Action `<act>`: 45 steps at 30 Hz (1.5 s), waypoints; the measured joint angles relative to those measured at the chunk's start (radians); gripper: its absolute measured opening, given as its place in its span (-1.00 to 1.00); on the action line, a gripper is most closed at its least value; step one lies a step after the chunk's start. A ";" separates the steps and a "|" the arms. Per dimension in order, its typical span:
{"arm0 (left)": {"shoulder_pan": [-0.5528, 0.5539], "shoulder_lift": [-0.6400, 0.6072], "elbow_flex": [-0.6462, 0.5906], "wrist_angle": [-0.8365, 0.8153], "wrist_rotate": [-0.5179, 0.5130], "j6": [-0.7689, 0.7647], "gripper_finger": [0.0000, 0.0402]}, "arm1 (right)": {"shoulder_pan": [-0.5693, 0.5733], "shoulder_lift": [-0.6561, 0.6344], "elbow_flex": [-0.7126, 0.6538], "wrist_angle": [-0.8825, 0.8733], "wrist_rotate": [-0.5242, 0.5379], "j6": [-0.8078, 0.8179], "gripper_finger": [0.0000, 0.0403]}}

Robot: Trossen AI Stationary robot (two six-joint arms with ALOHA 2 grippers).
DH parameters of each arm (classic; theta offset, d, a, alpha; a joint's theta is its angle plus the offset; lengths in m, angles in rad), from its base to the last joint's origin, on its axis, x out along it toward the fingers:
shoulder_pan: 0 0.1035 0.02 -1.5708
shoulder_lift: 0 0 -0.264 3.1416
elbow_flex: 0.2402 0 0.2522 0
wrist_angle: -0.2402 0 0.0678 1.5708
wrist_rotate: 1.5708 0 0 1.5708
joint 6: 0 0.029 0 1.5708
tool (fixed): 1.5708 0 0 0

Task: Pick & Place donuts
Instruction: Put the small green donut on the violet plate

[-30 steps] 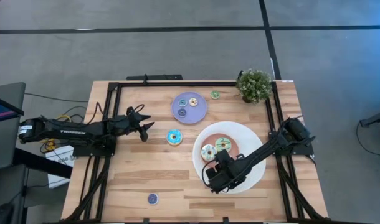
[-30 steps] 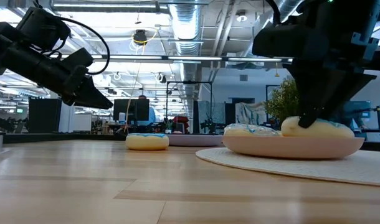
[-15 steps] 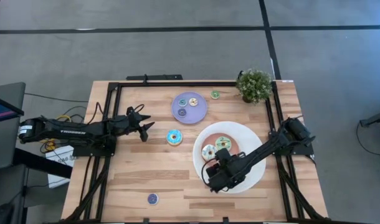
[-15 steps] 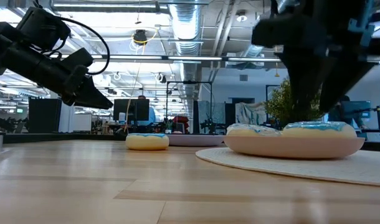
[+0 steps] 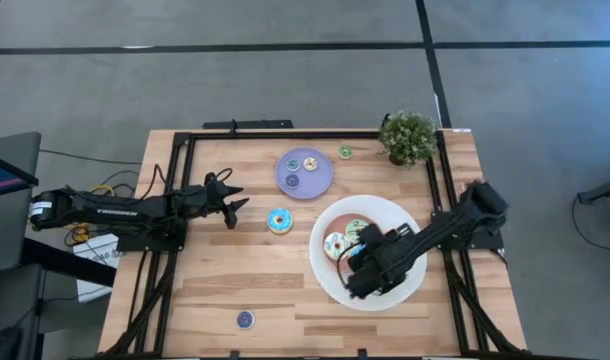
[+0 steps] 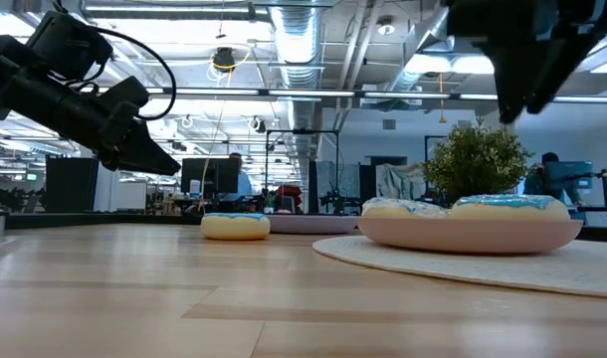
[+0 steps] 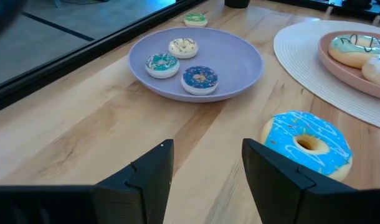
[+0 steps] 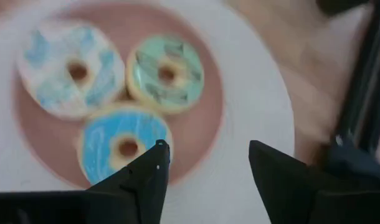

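Blue donut [image 7: 307, 145] lies beside lavender plate [image 7: 240, 68].

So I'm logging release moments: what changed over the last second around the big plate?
The right gripper let go of the blue donut on the plate's pink centre, beside the other two donuts there; it has since lifted clear, its jaws open and empty. The left gripper kept hovering near the blue donut on the table; the lavender plate and its small donuts are unchanged.
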 joint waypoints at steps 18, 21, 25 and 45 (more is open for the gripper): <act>0.001 0.000 0.000 0.005 -0.042 0.015 -0.09 | -0.152 -0.792 -0.885 0.866 0.181 -0.448 -0.40; 0.001 0.000 0.000 0.009 -0.045 0.065 -0.09 | -0.226 -0.897 -1.006 1.073 0.183 -0.714 -0.41; 0.001 0.000 0.000 0.012 -0.044 0.087 -0.09 | -0.348 -1.004 -1.134 1.350 0.137 -1.031 -0.41; 0.000 0.041 0.132 0.122 -0.014 0.178 -0.09 | -0.766 -1.094 -1.426 1.758 -0.111 -1.278 -0.41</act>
